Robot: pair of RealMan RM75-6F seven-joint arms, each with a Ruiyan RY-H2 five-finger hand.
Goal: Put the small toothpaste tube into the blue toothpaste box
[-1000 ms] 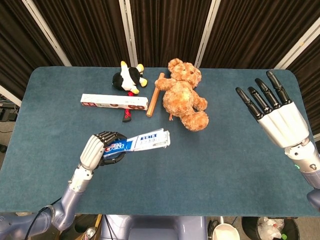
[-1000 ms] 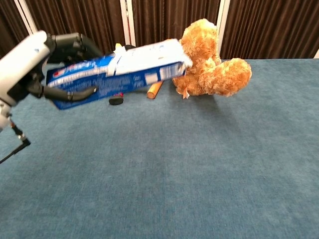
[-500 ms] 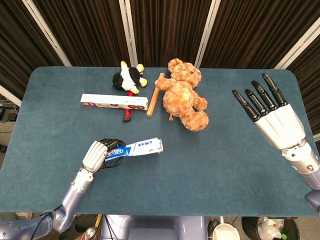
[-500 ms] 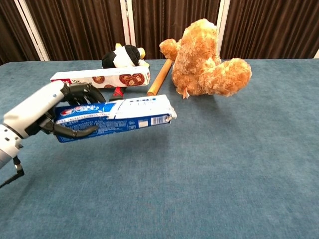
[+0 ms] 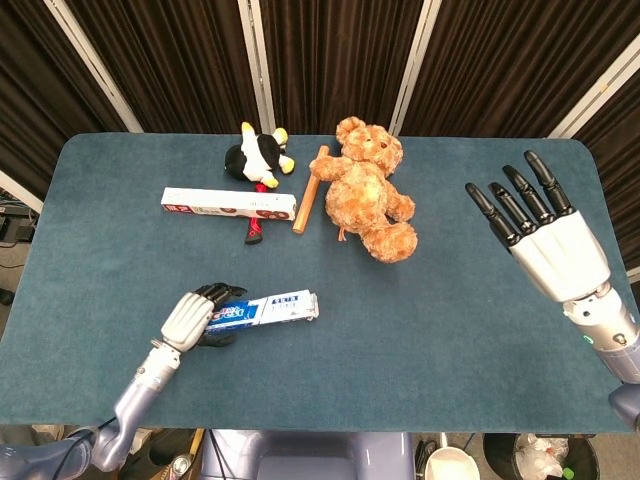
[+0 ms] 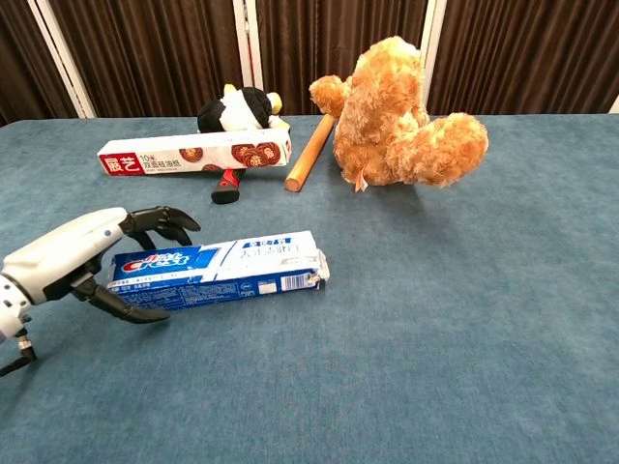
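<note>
From the head view, the left hand (image 5: 192,318) sits low near the front left of the blue table (image 5: 450,330), its fingers (image 5: 218,293) spread apart beside one end of the blue toothpaste box (image 5: 262,310). The box lies flat and points toward the right. The small toothpaste tube cannot be made out anywhere; whether it is inside the box cannot be told. The right hand (image 5: 548,235) is raised over the right side of the table, palm open, its fingers (image 5: 512,200) spread apart and holding nothing. At the far side lie a long white and red box (image 5: 228,204), a black and white plush toy (image 5: 256,155), a wooden stick (image 5: 309,188) and a brown teddy bear (image 5: 367,190), well apart from both hands.

From the chest view, the left hand (image 6: 70,263) is open at the left end of the blue toothpaste box (image 6: 218,271), dark fingers (image 6: 160,221) and thumb spread apart. The box's right end rests on the table (image 6: 435,338). Behind it lie the white and red box (image 6: 193,154), the plush toy (image 6: 240,108), the stick (image 6: 309,153) and the teddy bear (image 6: 401,121). The right hand is outside this view.
</note>
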